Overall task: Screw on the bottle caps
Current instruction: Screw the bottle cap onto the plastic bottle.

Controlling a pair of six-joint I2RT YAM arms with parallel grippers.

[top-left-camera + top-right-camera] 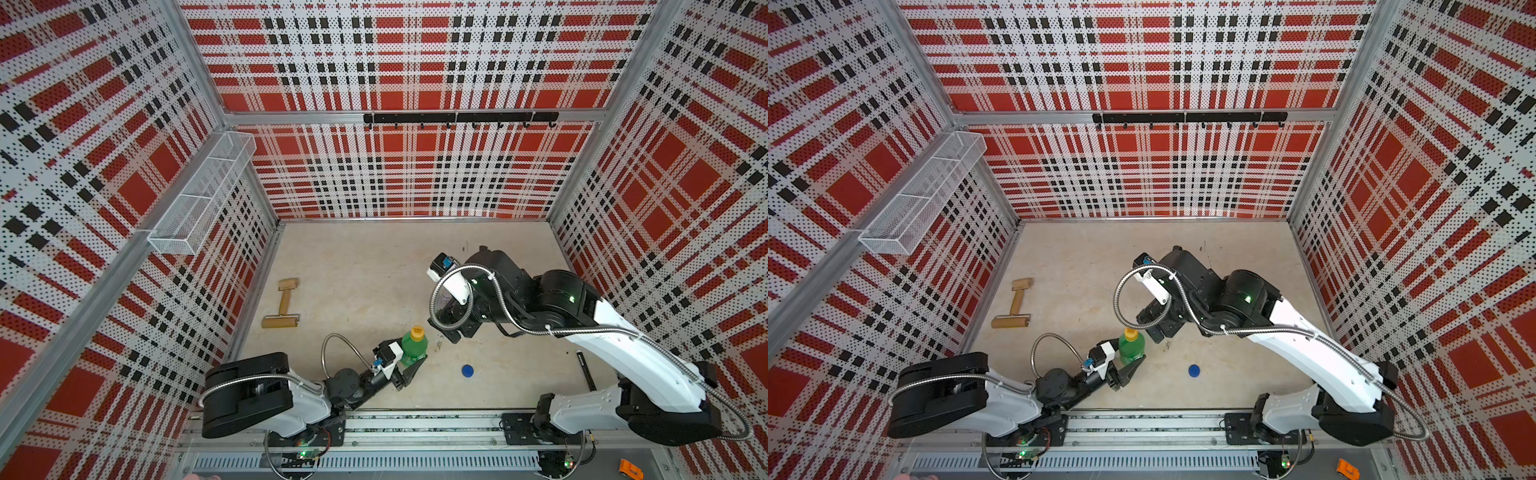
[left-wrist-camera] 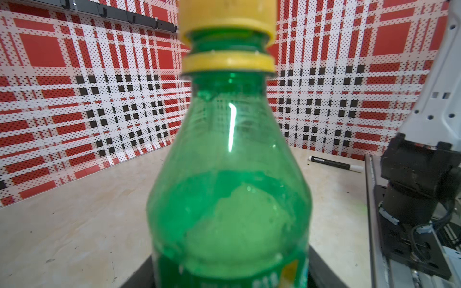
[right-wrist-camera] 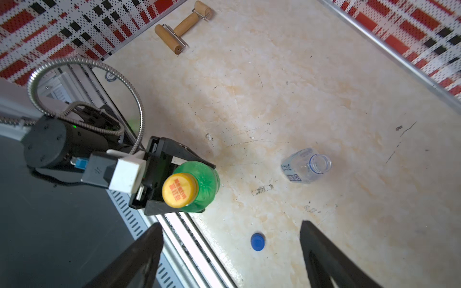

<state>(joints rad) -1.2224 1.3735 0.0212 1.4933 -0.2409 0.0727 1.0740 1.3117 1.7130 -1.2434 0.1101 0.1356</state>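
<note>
My left gripper (image 1: 409, 362) is opening around the body of the translucent green bottle (image 1: 413, 348), which stands upright near the front of the table. In the left wrist view the yellow-orange cap (image 2: 227, 17) sits on the bottle's neck, with a strip of green neck showing above the yellow ring. My right gripper (image 3: 230, 224) hangs open and empty above the table, up and to the right of that cap (image 3: 179, 190). The blue cap (image 1: 467, 371) lies flat on the table right of the green bottle. The clear bottle (image 3: 306, 165) stands uncapped under the right arm.
A wooden roller (image 1: 282, 305) lies at the table's left side. A black marker pen (image 1: 586, 370) lies near the right arm's base. A white wire basket (image 1: 203, 191) hangs on the left wall, and a black hook rail (image 1: 457, 118) on the back wall.
</note>
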